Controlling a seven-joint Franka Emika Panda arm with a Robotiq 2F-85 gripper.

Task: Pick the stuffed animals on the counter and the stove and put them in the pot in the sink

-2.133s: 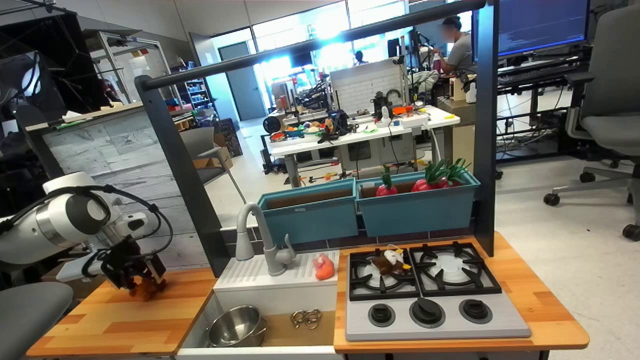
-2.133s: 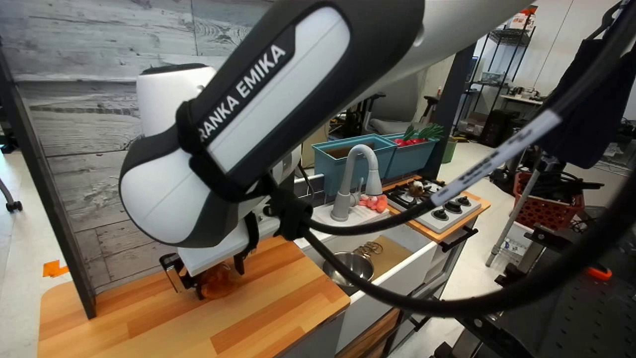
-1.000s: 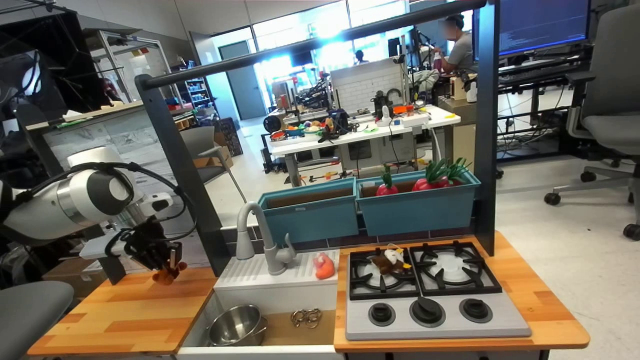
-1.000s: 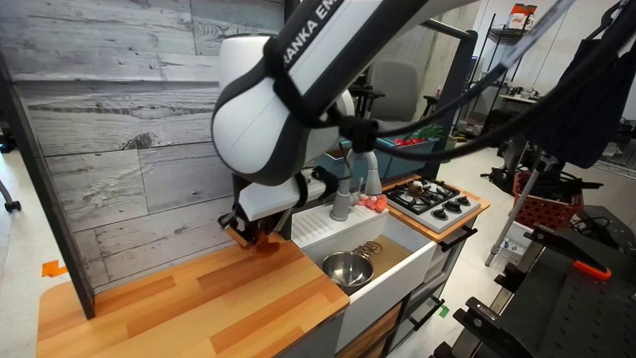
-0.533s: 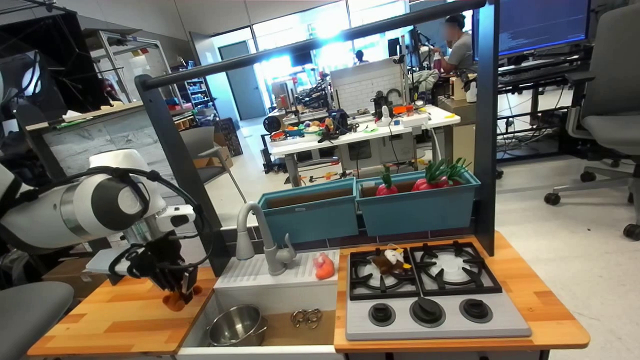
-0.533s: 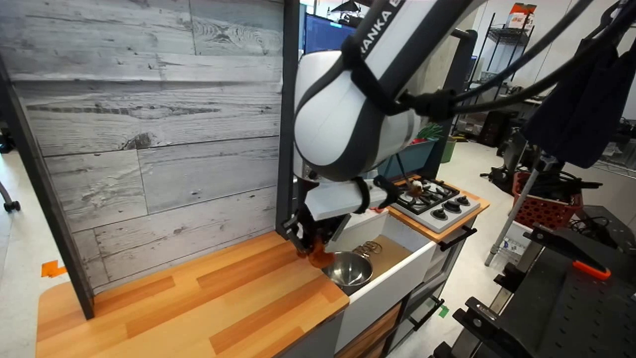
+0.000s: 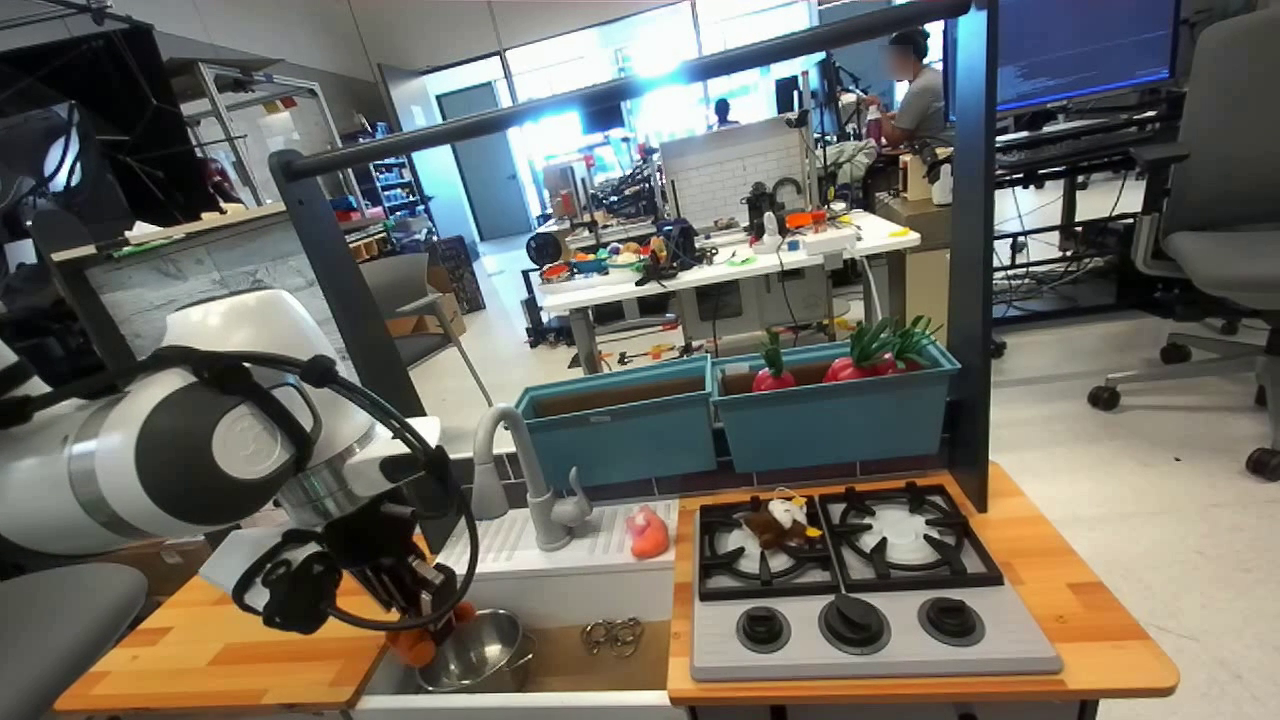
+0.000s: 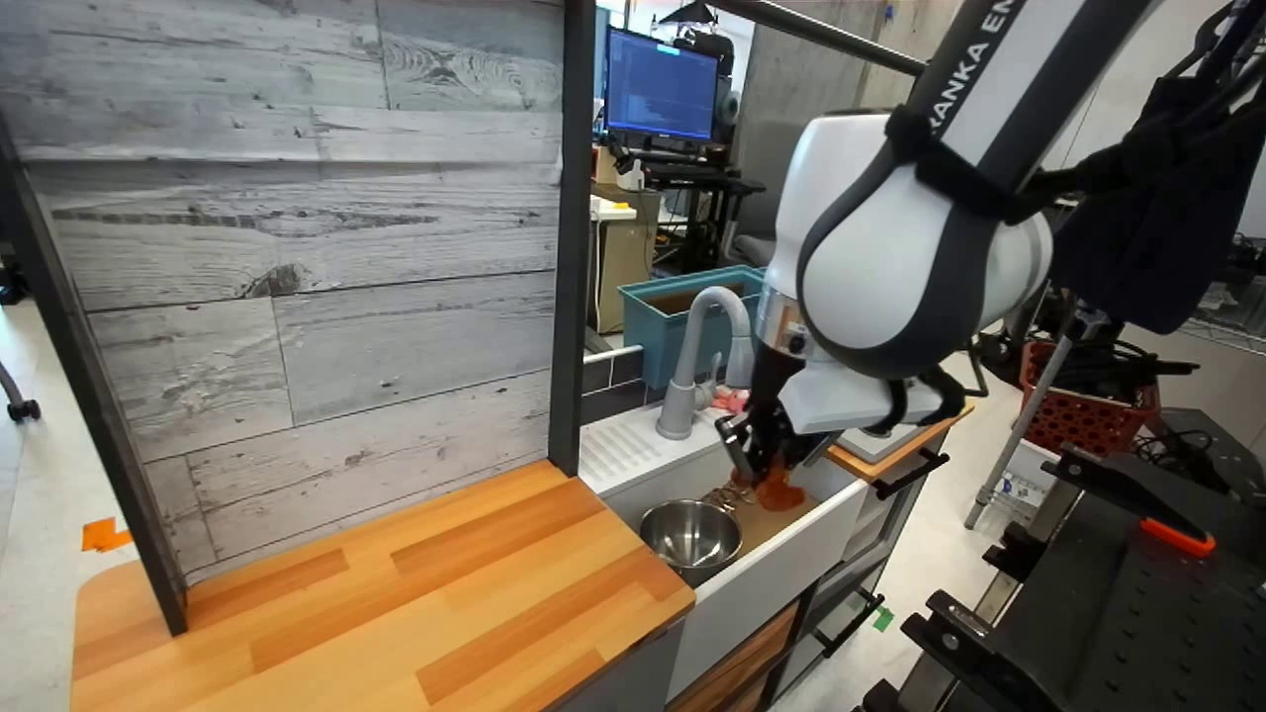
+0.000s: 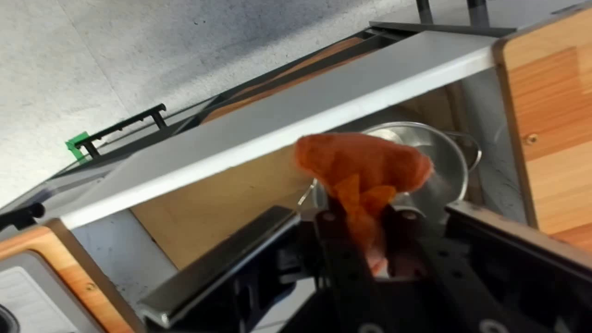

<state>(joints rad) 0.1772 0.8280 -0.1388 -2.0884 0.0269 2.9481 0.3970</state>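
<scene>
Gripper (image 9: 367, 213) pinched tight on the orange plush toy (image 9: 365, 159), long axis crosswise, seemingly off-centre above the two-handled metal pot (image 8: 690, 534)!

Grey chair (image 7: 1225, 195), pale floor (image 7: 1150, 520), probably glaring windows (image 7: 590, 55)

Orange stuffed animal (image 9: 363, 159) clamped between the jaws; beyond it, partly hidden, silver pot (image 9: 445, 152) in the sink (image 9: 231, 159).
</scene>
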